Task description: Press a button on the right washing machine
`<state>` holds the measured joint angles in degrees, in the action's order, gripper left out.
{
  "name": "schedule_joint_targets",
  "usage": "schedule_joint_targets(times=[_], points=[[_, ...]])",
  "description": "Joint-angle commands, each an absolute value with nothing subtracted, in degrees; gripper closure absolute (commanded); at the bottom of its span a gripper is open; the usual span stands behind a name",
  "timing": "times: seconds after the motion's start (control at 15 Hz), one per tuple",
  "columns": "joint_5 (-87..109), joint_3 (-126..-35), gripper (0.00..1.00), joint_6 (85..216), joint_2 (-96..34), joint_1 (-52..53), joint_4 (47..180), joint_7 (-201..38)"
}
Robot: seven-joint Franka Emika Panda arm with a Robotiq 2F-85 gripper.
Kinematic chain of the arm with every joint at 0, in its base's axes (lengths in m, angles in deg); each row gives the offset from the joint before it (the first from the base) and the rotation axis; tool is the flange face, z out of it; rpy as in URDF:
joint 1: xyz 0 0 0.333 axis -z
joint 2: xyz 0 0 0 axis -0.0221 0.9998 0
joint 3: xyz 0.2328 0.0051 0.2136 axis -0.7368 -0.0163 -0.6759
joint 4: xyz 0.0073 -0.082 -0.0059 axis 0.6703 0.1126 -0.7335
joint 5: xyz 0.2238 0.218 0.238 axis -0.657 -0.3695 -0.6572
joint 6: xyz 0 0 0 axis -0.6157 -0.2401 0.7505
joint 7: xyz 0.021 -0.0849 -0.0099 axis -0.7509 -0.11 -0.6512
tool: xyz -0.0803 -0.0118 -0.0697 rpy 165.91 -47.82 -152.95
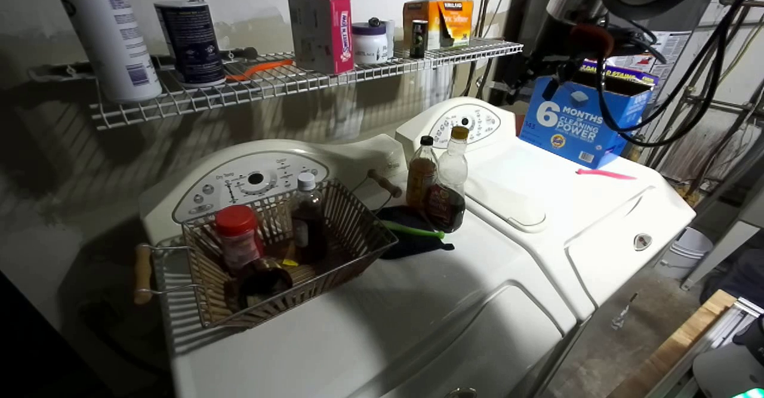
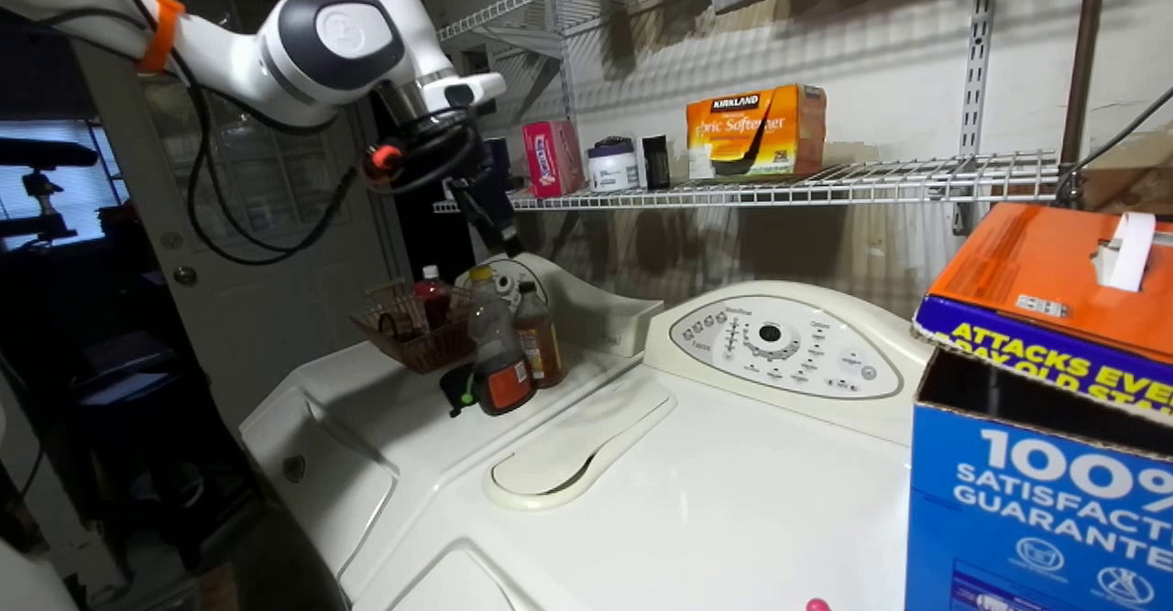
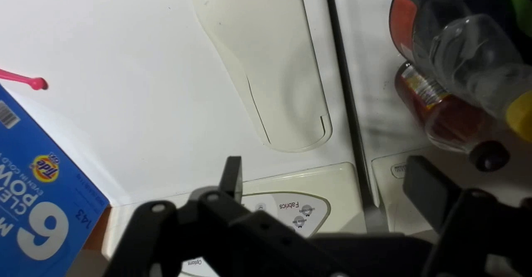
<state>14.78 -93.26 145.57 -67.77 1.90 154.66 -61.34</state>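
Gripper (image 3: 324,165) wide, nothing between its fingers (image 3: 428,194) | right washing machine (image 1: 573,207) at right end of the machine-top counter (image 1: 370,320), control panel (image 2: 786,347) on its back edge | risk: lowering spread fingers could clip bottles (image 2: 502,364) just past the machine's left edge, or straddle buttons (image 3: 306,209)

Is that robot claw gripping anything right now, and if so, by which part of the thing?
Nothing is held. In the wrist view the gripper is open, its fingers wide apart with nothing gripped between them.
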Motion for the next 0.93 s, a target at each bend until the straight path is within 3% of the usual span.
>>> schedule_joint_targets(times=[0.0,0.13,0.8,0.87], points=[[7.9,-87.1,0.0,158.2,-62.7,1.5,157.4,-70.5],[4.8,-84.1,0.26,164.1,-58.8,1.3,157.9,-77.2],[2.8,-81.3,0.96,176.5,-36.2,2.9,147.4,-86.2],[4.1,-81.1,0.99,177.7,-34.2,3.0,145.4,-86.1]])
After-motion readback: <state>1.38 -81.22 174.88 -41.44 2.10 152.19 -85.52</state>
